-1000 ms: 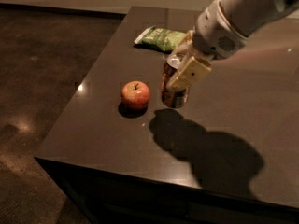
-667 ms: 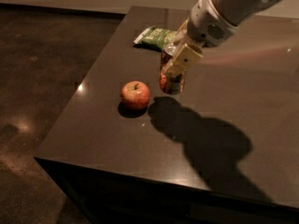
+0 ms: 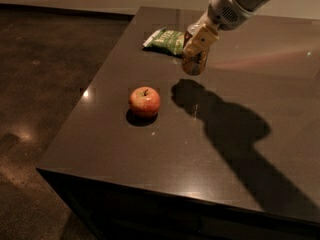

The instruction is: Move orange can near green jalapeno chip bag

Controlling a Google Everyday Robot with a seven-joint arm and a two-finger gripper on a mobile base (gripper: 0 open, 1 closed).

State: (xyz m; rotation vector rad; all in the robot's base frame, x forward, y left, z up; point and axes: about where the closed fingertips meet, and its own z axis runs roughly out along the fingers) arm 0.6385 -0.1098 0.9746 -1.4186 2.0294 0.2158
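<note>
The orange can (image 3: 194, 65) hangs above the dark table, held by my gripper (image 3: 199, 46), which comes in from the upper right and is shut on the can. The can's dark orange-brown lower part shows below the tan fingers (image 3: 198, 40). The green jalapeno chip bag (image 3: 166, 40) lies flat on the table just left of the can, close to it.
A red-yellow apple (image 3: 145, 101) sits on the dark table (image 3: 115, 154) toward the front left. The arm's shadow (image 3: 225, 129) falls across the table's right half. The table's left edge drops to a dark floor (image 3: 45, 74).
The gripper has carried the can away from beside the apple, toward the back of the table, closer to the chip bag.
</note>
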